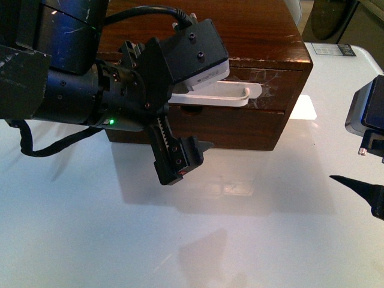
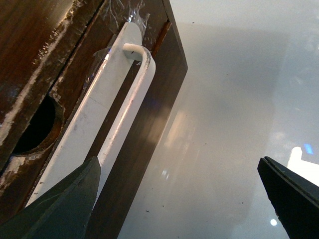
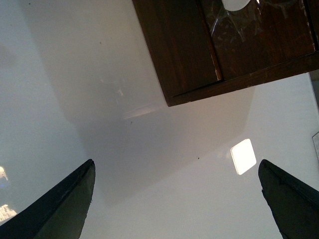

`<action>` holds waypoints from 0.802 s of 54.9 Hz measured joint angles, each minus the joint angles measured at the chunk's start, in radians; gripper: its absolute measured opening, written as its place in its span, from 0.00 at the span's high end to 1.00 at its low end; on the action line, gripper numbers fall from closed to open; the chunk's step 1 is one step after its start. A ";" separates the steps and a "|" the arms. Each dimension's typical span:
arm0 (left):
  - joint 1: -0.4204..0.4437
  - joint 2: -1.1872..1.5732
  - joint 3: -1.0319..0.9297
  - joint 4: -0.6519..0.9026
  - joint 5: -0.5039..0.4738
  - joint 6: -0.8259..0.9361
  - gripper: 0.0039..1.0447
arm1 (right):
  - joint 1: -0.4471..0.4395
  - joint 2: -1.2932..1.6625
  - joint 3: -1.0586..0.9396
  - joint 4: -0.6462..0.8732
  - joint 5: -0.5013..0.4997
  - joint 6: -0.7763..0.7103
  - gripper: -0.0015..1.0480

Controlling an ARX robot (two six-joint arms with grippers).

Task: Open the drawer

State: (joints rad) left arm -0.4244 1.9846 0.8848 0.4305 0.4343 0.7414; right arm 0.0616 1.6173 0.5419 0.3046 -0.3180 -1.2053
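Front view puts my left gripper [image 1: 193,123] near the middle, its bulk hiding the left half of the cabinet [image 1: 258,36], which stands at 12 o'clock on the white table [image 1: 252,240]. A green light [image 1: 111,122] glows on the arm. The drawer [image 1: 273,84] is the cabinet's upper front and looks pushed in, its white bar handle [image 1: 231,96] just right of the wrist camera [image 1: 198,54].

Only the left wrist view shows that claw plainly. It is spread wide, one finger [image 2: 65,206] overlapping the handle's bar, though I cannot tell whether it touches. The other finger [image 2: 294,196] is well apart over the table. That view also shows the round notch [image 2: 32,124] and whitish scuffs.

At 3 o'clock the right gripper [image 3: 177,199] hangs spread, holding nothing, near the cabinet's corner.

The grey label [image 1: 207,79] on the wrist camera and a printed card [image 1: 333,49] are too small to read.
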 joint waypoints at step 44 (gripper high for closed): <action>0.023 0.097 0.135 -0.109 -0.045 0.059 0.08 | 0.009 0.006 0.023 -0.053 -0.016 -0.018 0.09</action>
State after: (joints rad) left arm -0.4019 2.0815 1.0195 0.3214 0.3889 0.8001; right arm 0.0708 1.6230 0.5648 0.2520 -0.3340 -1.2228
